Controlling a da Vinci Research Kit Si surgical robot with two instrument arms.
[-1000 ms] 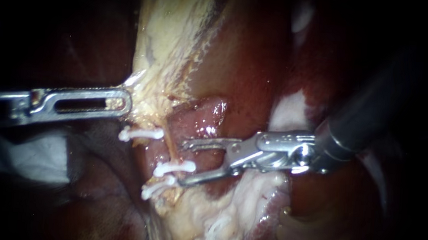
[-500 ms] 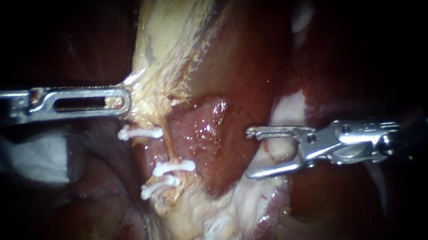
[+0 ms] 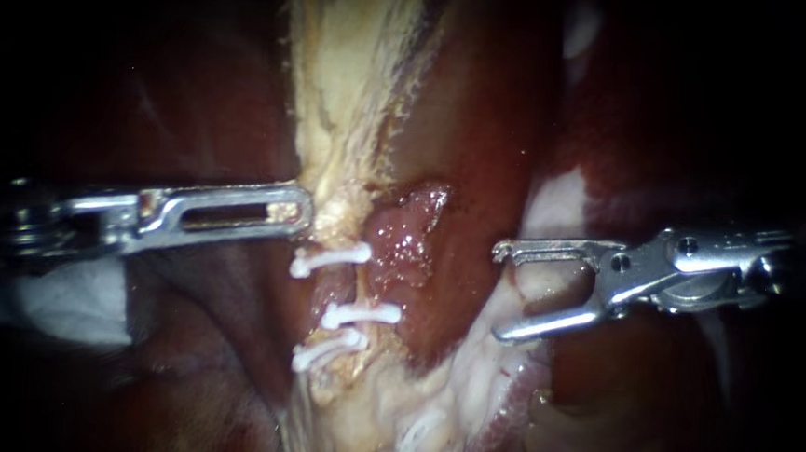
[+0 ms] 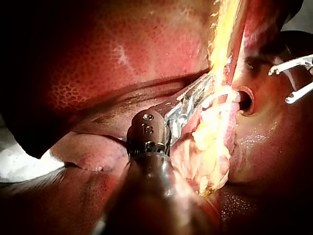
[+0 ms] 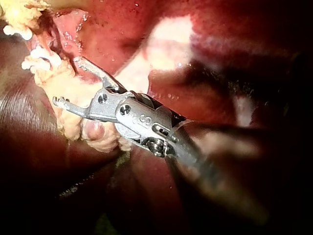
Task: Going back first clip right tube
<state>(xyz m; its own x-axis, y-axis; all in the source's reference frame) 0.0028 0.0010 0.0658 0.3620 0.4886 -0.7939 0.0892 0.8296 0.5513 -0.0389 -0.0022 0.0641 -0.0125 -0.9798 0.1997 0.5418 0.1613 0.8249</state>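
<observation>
Retreat step: right instrument (image 3: 502, 293), jaws open and empty, hangs clear of clips (image 3: 360, 315); left instrument (image 3: 301, 216) grips pale tissue (image 3: 334, 128); next, likely a straight pull-out.

"What's the dark red mass?"
"The liver (image 3: 484, 119), with a pale patch (image 3: 559, 194) toward its right side."
"And the yellow band?"
"A fatty strip (image 3: 346, 82) running down its middle, with a wet pink lump (image 3: 412, 231) just beside it."
"Anything else?"
"A white cloth (image 3: 71, 304) past the liver's left edge, half in shadow."
</observation>
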